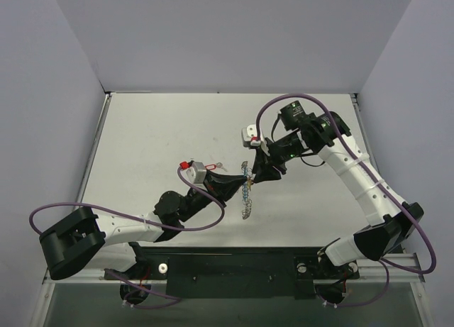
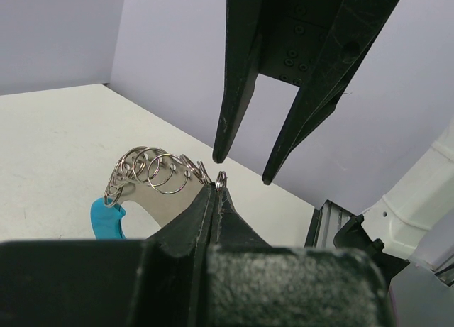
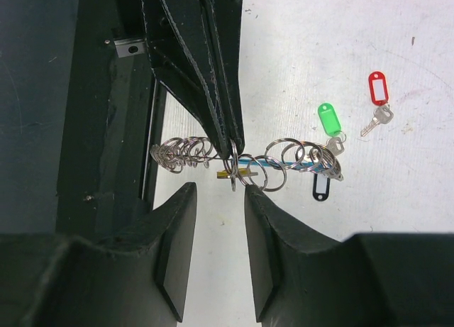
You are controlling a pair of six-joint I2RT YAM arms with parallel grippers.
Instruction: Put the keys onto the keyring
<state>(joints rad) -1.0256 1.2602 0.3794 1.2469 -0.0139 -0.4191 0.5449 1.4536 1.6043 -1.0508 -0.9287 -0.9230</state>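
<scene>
My left gripper [image 1: 242,179] is shut on one ring of the keyring [image 1: 246,194], a silvery wire coil held above the table. In the left wrist view its fingertips [image 2: 215,190] pinch that ring, with the coil [image 2: 152,169] and its blue segment [image 2: 106,218] to the left. My right gripper [image 1: 256,176] is open and empty, right next to the coil [image 3: 298,157]; its jaws [image 3: 218,194] stand just above it. A yellow tag [image 3: 237,174] and a black tag [image 3: 320,186] lie on the table below the coil. The green tag [image 3: 328,119] is on the table too. The red-tagged key [image 3: 378,89] lies apart on the table.
The white table [image 1: 156,135] has walls at the back and sides. The black mounting rail [image 1: 234,263] runs along the near edge. Purple cables loop beside both arms.
</scene>
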